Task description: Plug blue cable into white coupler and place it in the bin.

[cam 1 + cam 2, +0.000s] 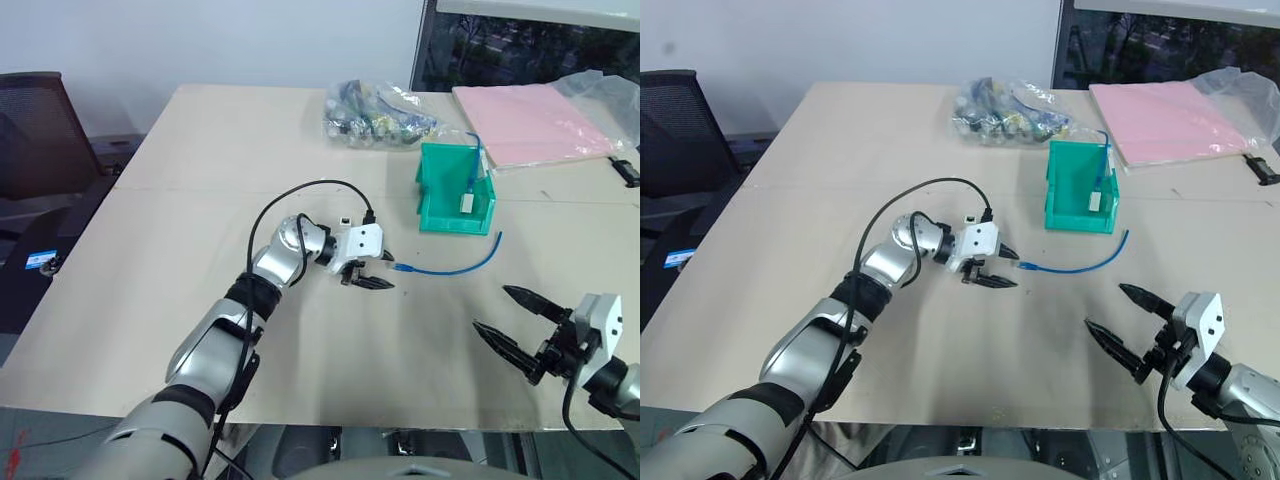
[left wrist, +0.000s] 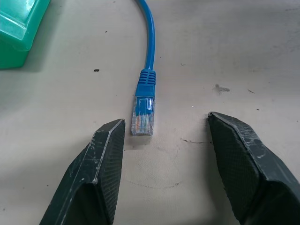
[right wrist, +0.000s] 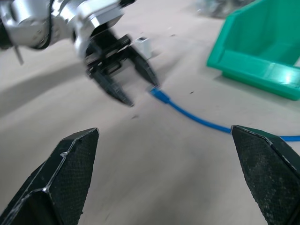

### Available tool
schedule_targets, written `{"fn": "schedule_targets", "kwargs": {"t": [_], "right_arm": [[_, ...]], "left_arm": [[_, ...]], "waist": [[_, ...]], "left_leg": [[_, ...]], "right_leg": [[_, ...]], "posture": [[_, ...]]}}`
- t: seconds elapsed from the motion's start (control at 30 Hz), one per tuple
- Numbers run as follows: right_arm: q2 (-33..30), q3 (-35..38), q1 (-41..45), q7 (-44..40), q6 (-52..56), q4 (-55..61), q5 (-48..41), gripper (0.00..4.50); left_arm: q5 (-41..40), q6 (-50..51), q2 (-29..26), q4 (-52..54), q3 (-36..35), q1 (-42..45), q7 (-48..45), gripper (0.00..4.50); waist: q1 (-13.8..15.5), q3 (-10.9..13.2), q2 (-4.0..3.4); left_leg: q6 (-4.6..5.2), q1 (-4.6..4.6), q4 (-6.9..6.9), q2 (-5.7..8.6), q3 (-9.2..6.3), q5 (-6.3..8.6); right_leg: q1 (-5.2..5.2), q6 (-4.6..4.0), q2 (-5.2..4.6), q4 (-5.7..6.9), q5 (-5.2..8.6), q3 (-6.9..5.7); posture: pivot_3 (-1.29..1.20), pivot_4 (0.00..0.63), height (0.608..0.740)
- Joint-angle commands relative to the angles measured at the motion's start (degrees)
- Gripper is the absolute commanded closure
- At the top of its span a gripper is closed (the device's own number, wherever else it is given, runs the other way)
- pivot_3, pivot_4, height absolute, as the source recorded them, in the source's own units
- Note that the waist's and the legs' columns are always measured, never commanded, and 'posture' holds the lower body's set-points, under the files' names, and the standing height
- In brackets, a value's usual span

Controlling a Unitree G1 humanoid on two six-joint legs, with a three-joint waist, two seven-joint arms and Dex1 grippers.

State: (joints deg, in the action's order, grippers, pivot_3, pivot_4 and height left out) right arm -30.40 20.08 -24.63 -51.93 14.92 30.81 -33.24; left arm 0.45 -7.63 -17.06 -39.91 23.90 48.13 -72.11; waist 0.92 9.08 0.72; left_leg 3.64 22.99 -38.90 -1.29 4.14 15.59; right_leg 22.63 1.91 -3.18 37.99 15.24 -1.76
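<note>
The blue cable (image 1: 450, 268) lies in a curve on the table in front of the teal bin (image 1: 440, 172). Its clear plug (image 2: 143, 115) points at my left gripper (image 1: 390, 270), which is open with the plug's tip just between its fingertips and touching neither. A tiny white block beside that wrist looks like the white coupler (image 1: 343, 219), also seen in the right wrist view (image 3: 143, 45). My right gripper (image 1: 490, 308) hovers wide open near the table's front right, holding nothing.
Inside the bin a small white piece (image 1: 467, 200) hangs on a blue cord (image 1: 476, 150) draped over the back wall. A clear bag of parts (image 1: 375, 112) and a pink sheet (image 1: 540, 120) lie behind. A dark chair (image 1: 40, 130) stands at the left.
</note>
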Motion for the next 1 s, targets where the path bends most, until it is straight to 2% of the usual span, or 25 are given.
{"fn": "schedule_targets", "kwargs": {"t": [0.03, 0.23, 0.33, 0.47, 0.6, 0.7, 0.83, 0.87, 1.0], "right_arm": [[-0.7, 0.7, 0.3, -0.8, -1.3, 0.8, -1.6, 0.05], [-1.6, 0.4, -0.1, -1.7, -1.6, 0.4, -1.4, 0.05], [-1.9, 0.1, -0.1, -2.0, -1.5, 0.4, -1.4, 0.0], [-2.2, -0.5, 0.6, -1.9, -1.2, 0.2, -1.3, 0.0], [-2.3, -1.7, 0.5, -1.7, 0.0, 0.7, -2.1, 0.0], [-1.4, -2.8, 0.1, 0.2, 3.4, 2.6, -5.5, 0.0], [0.3, -3.8, -1.2, 5.6, 11.8, 6.1, -16.4, 0.0], [0.6, -3.8, -1.3, 6.8, 13.1, 6.4, -18.1, 0.0], [2.9, -3.9, 2.1, 12.1, 15.4, 7.9, -26.1, 0.0]], "left_arm": [[1.0, -0.9, 0.8, -0.2, -0.1, -0.3, 0.0, 1.59], [2.2, -1.2, 1.3, -1.2, -0.3, 0.1, -0.3, 1.59], [2.3, -0.9, 1.4, -1.1, -0.5, -0.1, -0.6, 2.45], [2.5, -1.0, 1.4, -0.9, -0.7, -0.5, -0.8, 4.38], [2.1, -1.1, 1.9, -0.4, -1.3, -0.9, -0.5, 4.45], [-2.2, 5.0, 3.1, 3.3, -3.7, -2.0, -2.1, 4.45], [-14.1, 25.6, 4.9, 15.0, -8.9, -4.0, -4.4, 4.45], [-17.0, 30.9, 5.1, 18.0, -10.0, -4.4, -4.3, 4.45], [-28.9, 50.8, 4.3, 29.2, -13.7, -5.7, -4.2, 4.45]], "waist": [[0.0, 0.0, 0.0], [0.2, 0.0, 0.01], [0.2, 0.0, 0.01], [-0.1, 0.0, 0.01], [0.0, 0.0, 0.01], [0.0, 0.0, 0.01], [-0.1, 0.0, 0.01], [-0.1, 0.0, 0.01], [-0.4, 0.0, 0.0]], "left_leg": [[0.01, 0.0, -0.01, 0.0, 0.0, 0.0], [0.03, 0.01, -0.02, 0.0, -0.01, 0.02], [0.03, 0.01, -0.04, 0.01, -0.01, 0.02], [0.05, 0.01, -0.1, -0.01, -0.02, 0.03], [0.05, 0.01, -0.1, -0.02, -0.04, 0.03], [0.06, 0.03, -0.11, -0.02, -0.04, 0.04], [0.08, 0.09, -0.12, -0.05, -0.06, 0.05], [0.07, 0.18, -0.17, -0.12, -0.14, 0.04], [0.07, 0.36, -0.34, -0.11, -0.28, 0.04]], "right_leg": [[0.0, 0.0, -0.01, 0.0, 0.0, 0.01], [-0.02, 0.01, -0.02, -0.01, -0.01, -0.01], [-0.04, 0.01, -0.03, -0.01, -0.01, -0.01], [-0.05, 0.02, -0.02, 0.01, -0.01, 0.0], [-0.05, 0.02, 0.0, 0.01, -0.01, -0.03], [-0.05, 0.02, -0.02, 0.0, -0.01, -0.04], [-0.01, 0.01, -0.08, 0.01, -0.01, -0.06], [0.01, 0.01, -0.35, 0.02, -0.01, -0.18], [0.09, 0.01, -0.37, 0.04, -0.02, -0.33]], "posture": [[0.0, 0.15, 0.74], [0.0, 0.15, 0.74], [0.0, 0.15, 0.74], [0.0, 0.15, 0.74], [0.0, 0.15, 0.74], [0.0, 0.15, 0.74], [0.0, 0.15, 0.74], [0.0, 0.15, 0.74], [0.0, 0.15, 0.74]]}}
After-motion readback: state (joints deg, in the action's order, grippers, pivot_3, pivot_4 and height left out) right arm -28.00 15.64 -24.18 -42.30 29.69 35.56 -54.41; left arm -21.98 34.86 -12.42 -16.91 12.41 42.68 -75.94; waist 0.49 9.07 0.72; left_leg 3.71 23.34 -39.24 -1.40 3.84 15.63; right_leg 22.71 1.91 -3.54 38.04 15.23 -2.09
